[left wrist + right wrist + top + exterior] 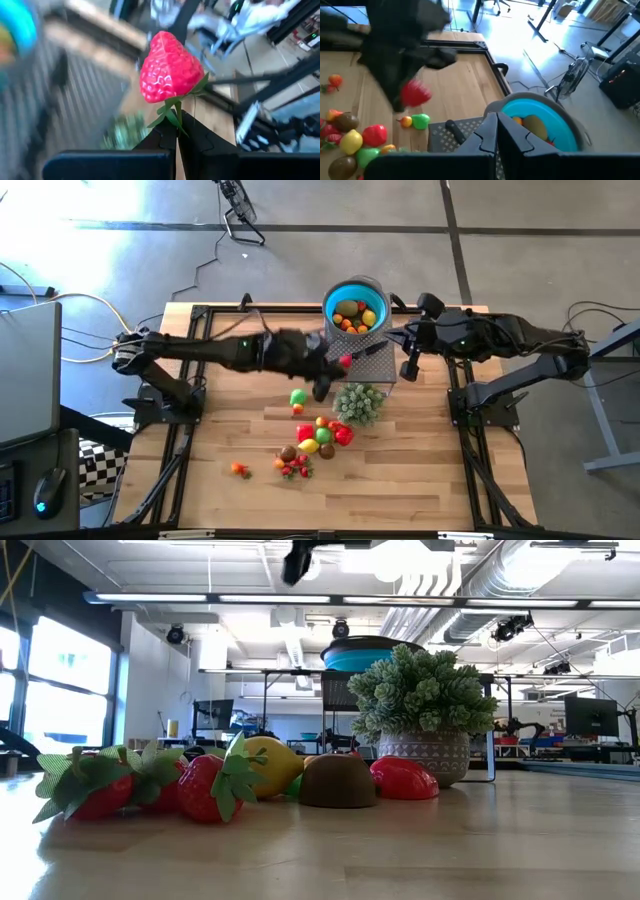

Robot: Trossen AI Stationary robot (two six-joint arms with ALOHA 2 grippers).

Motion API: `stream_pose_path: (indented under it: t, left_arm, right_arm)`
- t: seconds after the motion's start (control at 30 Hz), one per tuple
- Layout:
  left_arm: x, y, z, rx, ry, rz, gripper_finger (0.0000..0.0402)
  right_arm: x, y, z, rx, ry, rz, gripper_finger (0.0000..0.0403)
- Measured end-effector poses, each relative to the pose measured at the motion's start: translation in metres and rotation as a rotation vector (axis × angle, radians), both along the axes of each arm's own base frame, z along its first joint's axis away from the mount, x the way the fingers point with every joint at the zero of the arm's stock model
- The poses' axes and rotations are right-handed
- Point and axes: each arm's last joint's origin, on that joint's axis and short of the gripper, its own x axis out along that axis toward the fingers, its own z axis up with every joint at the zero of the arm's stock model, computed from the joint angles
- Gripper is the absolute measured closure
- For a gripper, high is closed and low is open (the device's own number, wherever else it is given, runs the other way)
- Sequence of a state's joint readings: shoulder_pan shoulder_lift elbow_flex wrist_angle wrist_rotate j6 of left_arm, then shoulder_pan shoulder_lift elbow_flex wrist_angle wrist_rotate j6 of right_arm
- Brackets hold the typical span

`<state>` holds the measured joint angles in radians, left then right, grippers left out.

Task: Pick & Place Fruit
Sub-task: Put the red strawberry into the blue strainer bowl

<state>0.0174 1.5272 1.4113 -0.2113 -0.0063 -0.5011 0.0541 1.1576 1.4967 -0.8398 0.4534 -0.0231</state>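
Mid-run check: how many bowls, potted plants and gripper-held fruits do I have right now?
blue bowl: 1
potted plant: 1
Fruit held in a gripper: 1, the strawberry, held by its leaves in the left gripper
Total: 3

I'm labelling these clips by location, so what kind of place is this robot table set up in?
Probably an open lab or workshop, not a home. The low view shows exposed ducts and strip lights overhead, with monitors on benches beyond the wooden table. The high view shows bare concrete floor with loose cables.
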Motion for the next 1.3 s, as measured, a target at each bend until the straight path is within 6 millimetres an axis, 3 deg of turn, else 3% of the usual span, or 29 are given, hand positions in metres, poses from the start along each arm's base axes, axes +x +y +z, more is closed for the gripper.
stream_pose_path:
  t: [0.3,0.53,0.77,0.93,1.3]
  left_arm:
    - [-0.009,0.045,0.036,0.182,-0.02,0.022,0.0401]
    - [-0.018,0.08,0.04,0.212,-0.026,-0.034,0.0401]
    - [-0.028,0.108,0.042,0.245,-0.076,-0.163,0.0401]
    - [-0.036,0.118,0.05,0.311,-0.141,-0.236,0.0401]
    - [-0.068,0.116,0.071,0.493,-0.169,-0.267,0.0401]
  right_arm:
    - [0.0,-0.017,0.0,0.02,0.0,-0.051,0.0401]
    - [0.001,-0.031,0.006,0.023,-0.075,-0.113,0.0401]
    - [0.01,-0.041,0.018,0.144,-0.267,-0.055,0.0401]
    - [0.028,-0.046,0.017,0.153,-0.321,-0.053,0.0401]
    - [0.068,-0.053,-0.001,0.155,-0.305,-0.053,0.0401]
